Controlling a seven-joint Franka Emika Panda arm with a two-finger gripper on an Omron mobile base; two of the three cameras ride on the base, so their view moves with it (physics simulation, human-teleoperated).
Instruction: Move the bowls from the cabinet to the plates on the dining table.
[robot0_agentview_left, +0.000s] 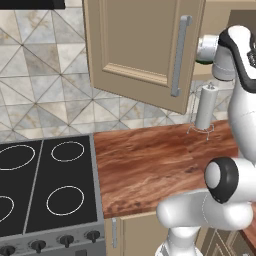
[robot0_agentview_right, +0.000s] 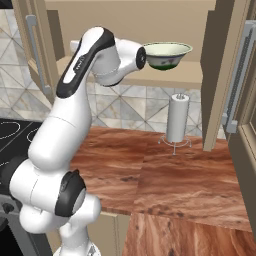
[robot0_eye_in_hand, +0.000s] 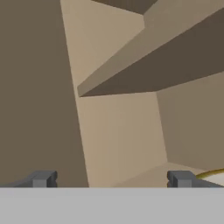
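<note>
Pale green-white bowl (robot0_agentview_right: 167, 54) sits upright on the cabinet (robot0_agentview_right: 210, 75) shelf, mouth up, round with no long axis. From the left, the end effector (robot0_eye_in_hand: 109, 179) reaches inside the cabinet, fingers spread wide, holding nothing. A sound grasp likely means straddling the near rim before pinching. Below stands a paper-towel holder (robot0_agentview_right: 177, 120) on the tabletop (robot0_agentview_right: 190, 175).

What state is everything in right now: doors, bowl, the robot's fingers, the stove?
Cabinet: doors swung open, shelf exposed.
Pale green-white bowl: upright on the cabinet floor, not gripped.
Fingers: spread wide, empty, reaching inside the cabinet.
Paper towel roll: upright on its wire stand on the counter.
Stove: bare, no pots on it.
</note>
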